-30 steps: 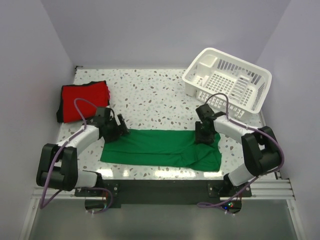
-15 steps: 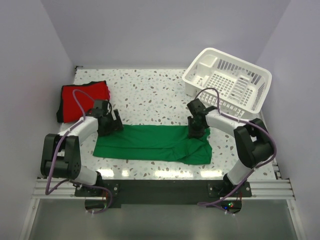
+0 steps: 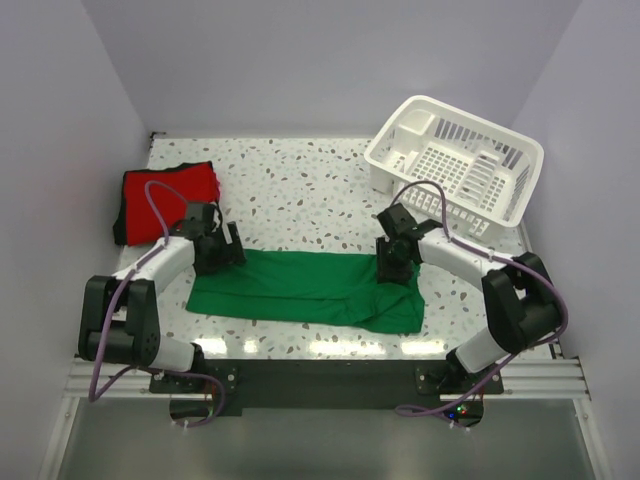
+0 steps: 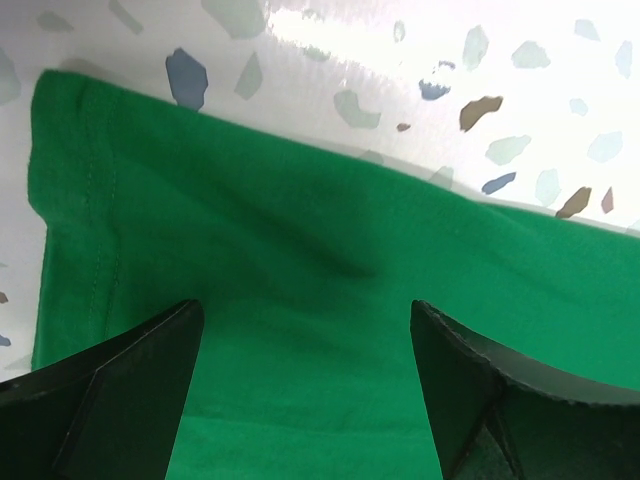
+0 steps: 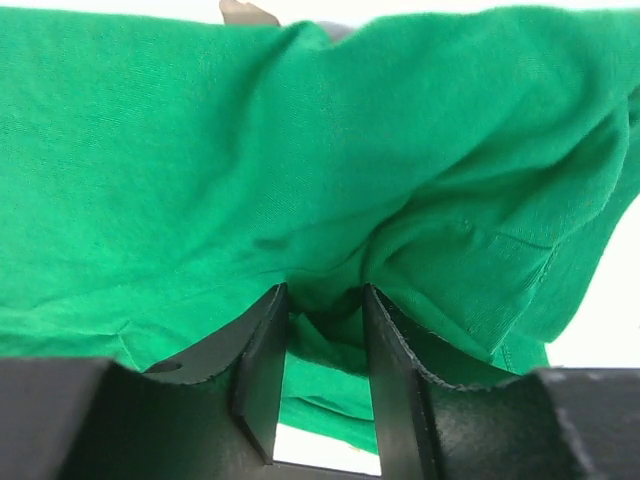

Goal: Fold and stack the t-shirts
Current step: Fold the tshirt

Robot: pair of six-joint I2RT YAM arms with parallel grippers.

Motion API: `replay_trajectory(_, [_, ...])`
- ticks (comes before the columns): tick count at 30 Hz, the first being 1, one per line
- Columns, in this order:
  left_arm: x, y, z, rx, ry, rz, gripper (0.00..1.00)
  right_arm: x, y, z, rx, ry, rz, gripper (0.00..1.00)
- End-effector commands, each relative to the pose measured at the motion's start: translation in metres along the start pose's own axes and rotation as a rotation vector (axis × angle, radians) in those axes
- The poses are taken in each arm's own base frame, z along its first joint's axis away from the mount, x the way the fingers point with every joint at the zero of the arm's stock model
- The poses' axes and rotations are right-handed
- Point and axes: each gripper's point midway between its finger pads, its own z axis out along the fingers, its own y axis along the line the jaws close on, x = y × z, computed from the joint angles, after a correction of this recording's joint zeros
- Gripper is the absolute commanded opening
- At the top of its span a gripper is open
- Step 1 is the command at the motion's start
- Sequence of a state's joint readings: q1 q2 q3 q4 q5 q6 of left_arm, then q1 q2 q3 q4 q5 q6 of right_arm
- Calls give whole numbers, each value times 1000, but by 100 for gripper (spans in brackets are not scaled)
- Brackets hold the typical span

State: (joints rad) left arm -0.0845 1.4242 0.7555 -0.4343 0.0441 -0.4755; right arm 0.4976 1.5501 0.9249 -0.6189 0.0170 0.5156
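Speckled terrazzo table (image 3: 300, 180): at the near edge the green t-shirt (image 3: 300, 285) lies in a long flat band, with the left gripper (image 4: 302, 312) spread wide and empty over its left hem and the right gripper (image 5: 325, 300) partly open over a bunched fold at its right end. Risk: a one-sided pull would drag or twist the band, and a thin pinch may slip. Farther back sit the folded red t-shirt (image 3: 165, 195) at left and the white slatted basket (image 3: 385, 165) at right.

You have a speckled white table (image 3: 300, 180) with a green t-shirt (image 3: 300, 290) laid in a long band along its near side. A red t-shirt (image 3: 170, 195) lies folded at the far left. A white slatted basket (image 3: 455, 160) sits at the far right corner, well apart from both.
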Motion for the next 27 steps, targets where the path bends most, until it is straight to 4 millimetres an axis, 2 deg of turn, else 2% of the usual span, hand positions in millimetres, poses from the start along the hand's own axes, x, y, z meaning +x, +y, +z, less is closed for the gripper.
replay_trajectory(1, [-2,1,-4,8,-23,28,89,-4,0,-12,4,-47,4,41])
replay_trajectory(10, [10,8,-3,-7,-3,33,90,-14,21,-30,3,-106,-58,41])
replay_trajectory(13, [13,10,-2,-7,2,29,90,-9,25,-24,7,-91,-70,38])
replay_trajectory(20, [16,11,-1,-9,6,29,90,1,10,-8,86,-55,-106,37])
replay_trajectory(21, [16,12,-1,-9,4,31,90,0,7,-7,100,-59,-113,35])
replay_trajectory(24, [16,11,-1,-7,5,31,90,2,4,-6,117,-55,-122,23])
replay_trajectory(25, [17,12,-1,-7,5,30,90,1,4,-8,114,-59,-121,16])
replay_trajectory(27, [17,12,-1,-7,5,33,90,3,3,-10,114,-57,-121,8])
